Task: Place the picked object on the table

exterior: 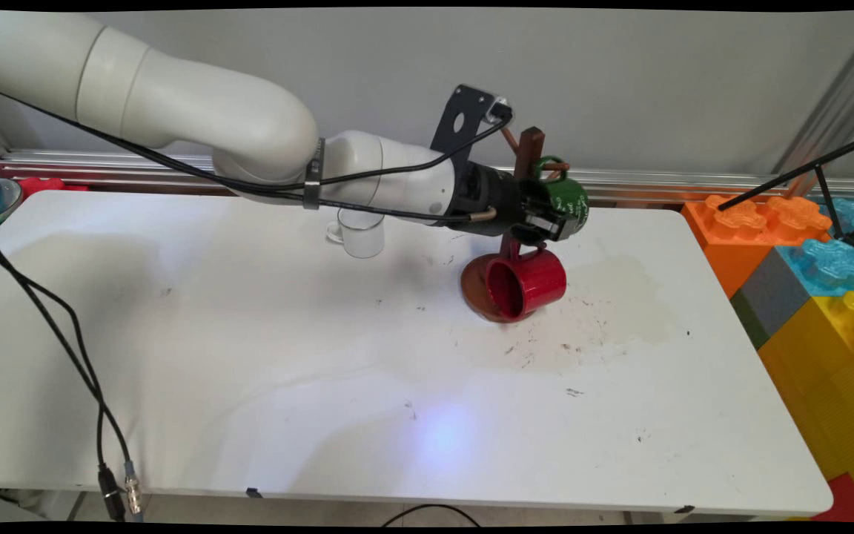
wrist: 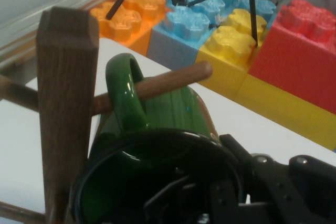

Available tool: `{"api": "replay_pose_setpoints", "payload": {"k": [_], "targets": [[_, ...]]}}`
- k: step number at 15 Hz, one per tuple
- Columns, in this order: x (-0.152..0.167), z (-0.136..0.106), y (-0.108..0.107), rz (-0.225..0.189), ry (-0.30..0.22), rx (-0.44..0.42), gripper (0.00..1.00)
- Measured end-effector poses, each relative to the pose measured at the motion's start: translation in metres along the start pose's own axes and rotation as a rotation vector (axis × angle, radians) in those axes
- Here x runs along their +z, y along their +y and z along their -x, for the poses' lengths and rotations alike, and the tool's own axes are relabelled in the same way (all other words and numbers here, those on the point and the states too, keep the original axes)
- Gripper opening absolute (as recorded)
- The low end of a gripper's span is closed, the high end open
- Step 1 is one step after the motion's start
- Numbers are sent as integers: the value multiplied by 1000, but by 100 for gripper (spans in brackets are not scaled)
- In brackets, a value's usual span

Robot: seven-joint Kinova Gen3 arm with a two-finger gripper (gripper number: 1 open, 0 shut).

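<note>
Tool point(exterior: 557, 215) pinches the green mug's point(exterior: 566, 200) wall: hand view shows one finger point(wrist: 173, 192) inside the mug's mouth, the other outside the rim at right. The hold looks firm, though the contact patch itself is hidden.

Largest to smallest:
- Bench point(exterior: 249, 386): white and scuffed, with a stain right of centre.
- Toy bricks point(exterior: 805, 267): big orange, blue and yellow blocks stacked off the bench's right end, well apart from the tool.
- Mug tree point(exterior: 529, 148): dark wooden post on a round base point(exterior: 475, 285). The post is just beside the green mug.
- Red mug point(exterior: 527, 282): hanging low on the tree, mouth facing the camera, just below the tool.
- Glass mug point(exterior: 359, 231): upright on the bench behind the arm, apart from the rest.
- Green mug: held up near the post's top with its handle point(wrist: 126, 95) looped over a peg point(wrist: 157, 85).

Orientation: the mug's long axis is close to horizontal. Its mouth faces back toward the tool, its base points toward the bricks, and its handle is up and toward the post.

Risks, my read:
- Any sideways or downward tool motion with the handle on the peg levers the post, and the tree could tip or drag.
- The red mug sits close under the linkage, so dropping could knock it off.
- A one-wall pinch can let the mug rotate in the grip.
</note>
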Motion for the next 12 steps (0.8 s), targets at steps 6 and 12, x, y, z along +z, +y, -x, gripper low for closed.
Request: {"api": "replay_pose_setpoints", "payload": {"k": [6,12], "targets": [[-4,2,3,4,27,14,0],[-17,3,14,36,47,38,0]]}}
